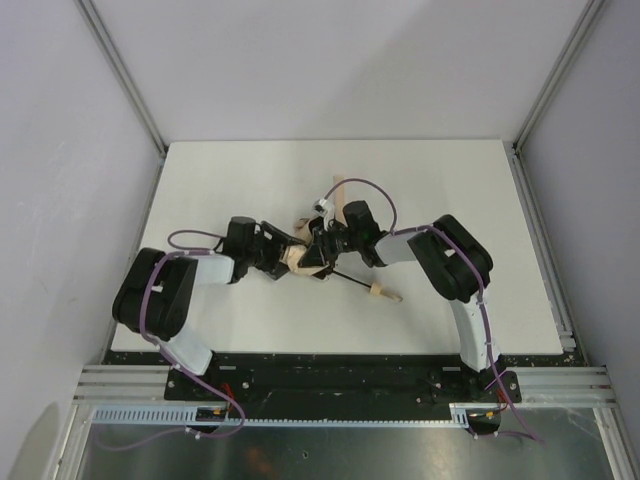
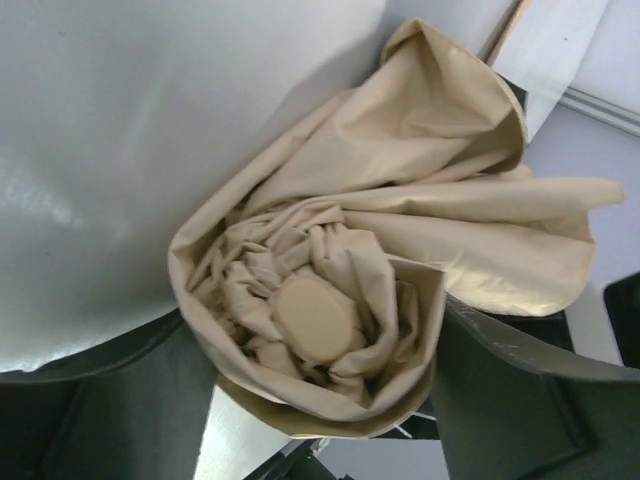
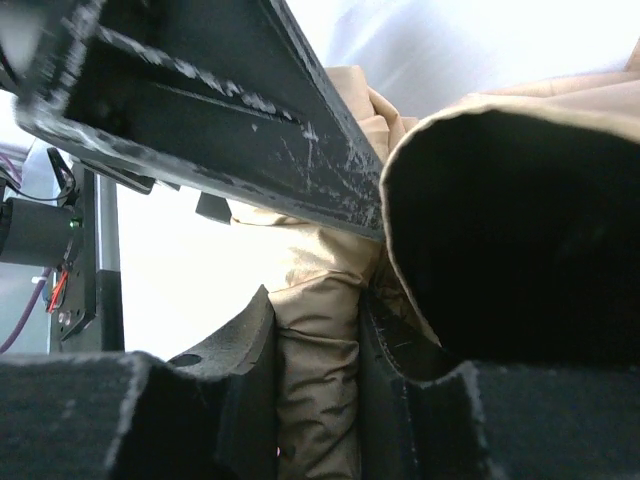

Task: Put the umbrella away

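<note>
- Top external view: the umbrella [image 1: 300, 260] lies near the middle of the table [image 1: 450, 180], with both arms reaching in and meeting over it.
  - Its bunched tan canopy sits between the left gripper [image 1: 278, 258] and the right gripper [image 1: 322, 248].
  - The thin black shaft runs out from there, slanting toward the near right and ending in the wooden handle [image 1: 381, 292].
  - The long axis therefore goes from the canopy at the grippers down to the handle. The handle end lies on the right arm's side and is free of both tools.
- Left wrist view: the camera looks almost straight down that axis at the canopy end.
  - The round tan cap [image 2: 315, 318] sits in the middle of the crumpled fabric.
  - The left gripper [image 2: 310, 335] has its jaws wide, one dark finger [image 2: 90, 410] on each side of the bundle.
  - Cloth touches both inner faces. I cannot tell whether they squeeze it or merely bracket it.
- Right wrist view: the right gripper [image 3: 318, 315] is nearly closed, pinching a narrow fold of the tan canopy [image 3: 315, 390] between its pads.
  - More fabric balloons up to the right.
  - A scuffed black bar [image 3: 220, 110] crosses overhead, and I cannot say what it belongs to.
  - My reading is that gathering the loose cloth around the shaft is the step in hand.
</note>
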{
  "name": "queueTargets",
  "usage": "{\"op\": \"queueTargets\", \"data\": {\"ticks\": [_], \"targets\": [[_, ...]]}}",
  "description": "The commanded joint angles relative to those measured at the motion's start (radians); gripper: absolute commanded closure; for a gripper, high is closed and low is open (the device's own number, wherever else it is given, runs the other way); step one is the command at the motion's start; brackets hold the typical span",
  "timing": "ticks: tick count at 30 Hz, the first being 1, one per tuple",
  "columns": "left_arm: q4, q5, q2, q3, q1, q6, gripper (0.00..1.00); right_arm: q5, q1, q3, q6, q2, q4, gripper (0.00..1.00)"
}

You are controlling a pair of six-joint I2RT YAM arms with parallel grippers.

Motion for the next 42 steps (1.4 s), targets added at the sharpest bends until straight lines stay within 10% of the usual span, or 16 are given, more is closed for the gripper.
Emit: {"op": "queueTargets", "data": {"ticks": [1,12,16,19,22,30,42], "targets": [[-0.029,-0.090,0.075,-0.002,0.004,0.035,0.27,0.009,0.012,-0.076,0.001,0.109,-0.320,1.00],[-0.031,-0.123,0.099,-0.075,-0.013,0.116,0.95,0.116,0.038,0.028,-0.009,-0.043,-0.449,0.90],[-0.038,-0.105,0.106,-0.072,-0.012,0.126,1.00,0.201,0.054,0.091,-0.066,-0.162,-0.513,0.67],[-0.063,-0.099,0.097,-0.063,-0.012,0.127,1.00,0.344,0.075,0.139,-0.157,-0.241,-0.583,0.20],[-0.227,-0.100,0.098,-0.004,-0.013,0.127,1.00,0.535,0.117,0.149,-0.266,-0.294,-0.603,0.03],[-0.336,-0.073,0.087,0.023,-0.014,0.106,1.00,0.961,0.291,0.151,-0.529,-0.275,-0.612,0.05],[-0.350,-0.040,0.096,0.036,-0.014,0.094,1.00,1.153,0.362,0.154,-0.518,-0.102,-0.569,0.25]]}}
